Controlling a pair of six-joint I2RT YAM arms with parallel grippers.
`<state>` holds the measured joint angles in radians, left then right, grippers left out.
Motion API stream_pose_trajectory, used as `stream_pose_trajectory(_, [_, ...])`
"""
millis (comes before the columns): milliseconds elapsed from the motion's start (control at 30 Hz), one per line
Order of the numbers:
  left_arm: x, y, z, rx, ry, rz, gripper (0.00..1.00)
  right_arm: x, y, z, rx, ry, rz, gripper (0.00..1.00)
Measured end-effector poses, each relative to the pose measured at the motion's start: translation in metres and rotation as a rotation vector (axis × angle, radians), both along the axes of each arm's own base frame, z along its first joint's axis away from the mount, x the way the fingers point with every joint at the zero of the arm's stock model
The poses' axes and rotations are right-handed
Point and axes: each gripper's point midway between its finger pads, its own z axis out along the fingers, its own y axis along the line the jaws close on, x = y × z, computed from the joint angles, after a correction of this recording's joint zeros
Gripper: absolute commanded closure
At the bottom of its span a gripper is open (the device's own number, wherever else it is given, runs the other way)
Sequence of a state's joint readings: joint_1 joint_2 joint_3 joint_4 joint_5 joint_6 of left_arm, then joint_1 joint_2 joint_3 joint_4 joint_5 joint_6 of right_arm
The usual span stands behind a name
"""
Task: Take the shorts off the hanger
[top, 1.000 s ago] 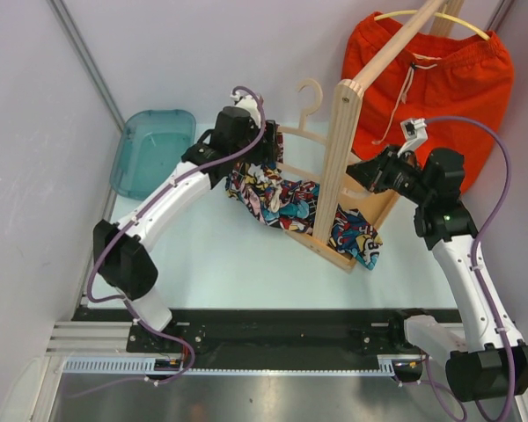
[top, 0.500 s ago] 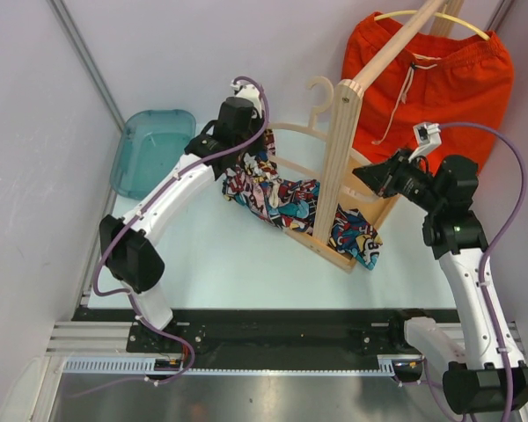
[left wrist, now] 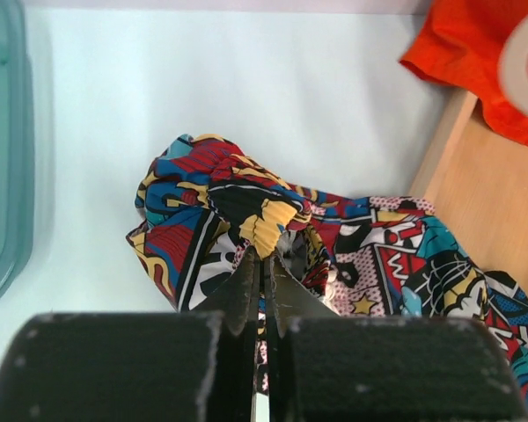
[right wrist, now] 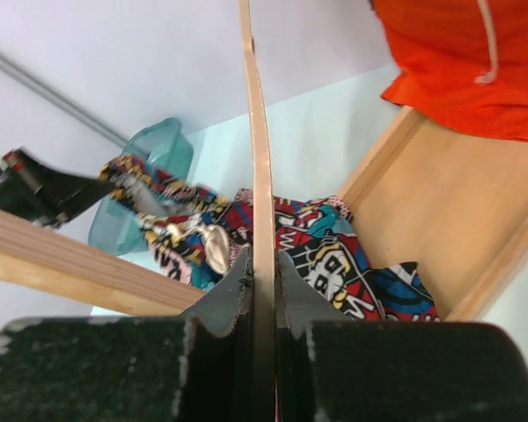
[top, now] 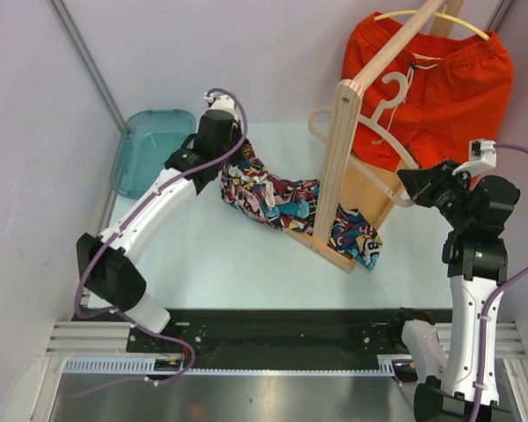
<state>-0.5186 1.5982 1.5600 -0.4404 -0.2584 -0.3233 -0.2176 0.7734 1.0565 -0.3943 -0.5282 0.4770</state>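
Observation:
The comic-print shorts point(top: 273, 198) lie crumpled on the table, running under the wooden rack post. My left gripper point(top: 228, 168) is shut on a yellow-and-black fold at their left end point(left wrist: 262, 230). The pale wooden hanger point(top: 370, 119) is off these shorts, tilted in the air right of the post. My right gripper point(top: 411, 186) is shut on its thin bar point(right wrist: 260, 132). The orange-red shorts point(top: 440, 79) with a white drawstring hang on a yellow hanger from the rack's top rail.
The wooden rack point(top: 334, 158) stands mid-table, and its flat base board point(right wrist: 458, 202) lies under the orange shorts. A teal tray point(top: 151, 149) sits at the back left by the wall. White walls close in both sides.
My left gripper shut on the comic shorts and drew them slightly left. My right arm swung the hanger right and up, out of those shorts.

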Motion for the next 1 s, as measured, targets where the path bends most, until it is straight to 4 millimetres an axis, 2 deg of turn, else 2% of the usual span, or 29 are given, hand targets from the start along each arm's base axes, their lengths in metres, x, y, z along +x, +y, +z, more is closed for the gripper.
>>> stream_pose_trajectory(133, [-0.014,0.016,-0.006,-0.037,0.02,0.036,1.0,0.003,-0.014,-0.003,0.002,0.021,-0.07,1.0])
stream_pose_trajectory(267, [-0.032,0.014,-0.019,-0.089,0.059,0.009,1.0,0.008,-0.033,0.0,0.018,0.034,-0.147,1.0])
stream_pose_trajectory(433, [-0.065,0.014,-0.046,-0.138,0.124,-0.043,1.0,0.015,-0.056,0.034,0.03,-0.026,-0.23,1.0])
stream_pose_trajectory(533, [-0.084,0.016,-0.052,-0.166,0.137,-0.067,1.0,0.018,-0.067,0.06,0.032,-0.096,-0.265,1.0])
stream_pose_trajectory(600, [-0.095,0.018,-0.05,-0.186,0.131,-0.08,1.0,0.022,-0.074,0.079,0.034,-0.151,-0.276,1.0])
stream_pose_trajectory(733, [-0.114,0.021,-0.036,-0.229,0.094,-0.114,1.0,0.036,-0.076,0.104,0.04,-0.235,-0.24,1.0])
stream_pose_trajectory(867, [-0.126,0.023,-0.022,-0.256,0.057,-0.138,1.0,0.056,-0.072,0.116,0.055,-0.277,-0.155,1.0])
stream_pose_trajectory(1000, [-0.135,0.028,-0.005,-0.27,0.01,-0.152,1.0,0.074,-0.065,0.116,0.052,-0.288,-0.068,1.0])
